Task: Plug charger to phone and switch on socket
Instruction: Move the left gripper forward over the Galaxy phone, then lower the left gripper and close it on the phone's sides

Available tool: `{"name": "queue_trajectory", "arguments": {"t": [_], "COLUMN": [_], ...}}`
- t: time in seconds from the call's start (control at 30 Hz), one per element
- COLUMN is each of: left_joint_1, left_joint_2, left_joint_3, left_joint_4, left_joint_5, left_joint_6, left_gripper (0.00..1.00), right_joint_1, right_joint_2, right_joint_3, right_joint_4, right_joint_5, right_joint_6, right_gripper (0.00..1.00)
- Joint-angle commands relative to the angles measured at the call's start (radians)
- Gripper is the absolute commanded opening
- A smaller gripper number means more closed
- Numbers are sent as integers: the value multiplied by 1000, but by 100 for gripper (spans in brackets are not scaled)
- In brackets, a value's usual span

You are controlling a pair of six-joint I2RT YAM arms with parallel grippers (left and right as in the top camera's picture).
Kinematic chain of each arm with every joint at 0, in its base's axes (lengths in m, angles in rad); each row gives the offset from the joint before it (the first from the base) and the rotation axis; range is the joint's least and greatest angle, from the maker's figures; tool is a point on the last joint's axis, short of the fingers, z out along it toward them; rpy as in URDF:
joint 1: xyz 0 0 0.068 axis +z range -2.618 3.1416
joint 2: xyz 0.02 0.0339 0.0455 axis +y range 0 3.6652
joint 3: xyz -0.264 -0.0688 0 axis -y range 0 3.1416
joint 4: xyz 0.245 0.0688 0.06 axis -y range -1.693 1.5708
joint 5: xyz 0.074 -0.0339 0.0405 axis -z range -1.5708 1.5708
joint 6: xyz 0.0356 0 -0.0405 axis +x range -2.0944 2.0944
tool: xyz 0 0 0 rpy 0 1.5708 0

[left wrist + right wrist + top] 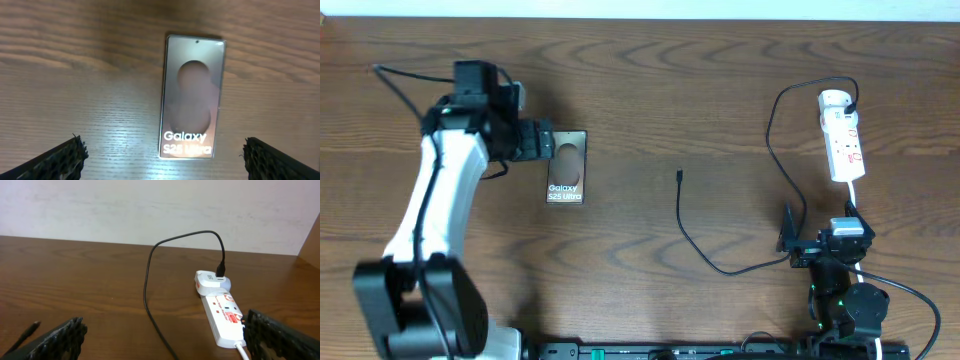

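Observation:
The phone (566, 168) lies flat on the wooden table, a bronze rectangle with white Galaxy lettering; in the left wrist view the phone (192, 95) fills the middle. My left gripper (542, 141) hovers at its upper left corner, open, and the left gripper (164, 161) holds nothing. The charger cable (692, 238) runs from a loose connector tip (680, 176) at mid-table round to a black plug in the white socket (843, 135). My right gripper (823, 240) sits below the socket, open and apart from it. In the right wrist view the socket (222, 314) lies ahead to the right and the cable (147, 285) crosses between the spread fingers of the right gripper (162, 342).
The socket's white lead (852, 195) runs down toward the right arm's base. A pale wall (150, 205) stands behind the table's far edge. The connector tip (31, 328) shows low on the left of the right wrist view.

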Motion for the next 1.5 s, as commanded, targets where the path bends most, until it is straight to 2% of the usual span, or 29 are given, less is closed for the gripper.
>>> {"name": "queue_trajectory", "arguments": {"t": [0.0, 0.2, 0.57, 1.47], "left_joint_1": [-37, -90, -137, -137], "left_joint_2": [78, 161, 269, 274], "left_joint_3": [69, 113, 113, 109], "left_joint_4": [-4, 2, 28, 54], "left_joint_5": [-59, -101, -101, -101], "left_joint_6": [-65, -116, -128, -127], "left_gripper": [98, 98, 98, 98], "right_joint_1": [5, 5, 5, 5], "right_joint_2": [-7, -7, -7, -7], "right_joint_3": [-2, -2, -2, -2], "right_joint_4": [-4, -4, -4, -4], "right_joint_5": [7, 7, 7, 7], "right_joint_6": [-9, -9, -9, -9], "right_gripper": [99, 99, 99, 99]}}
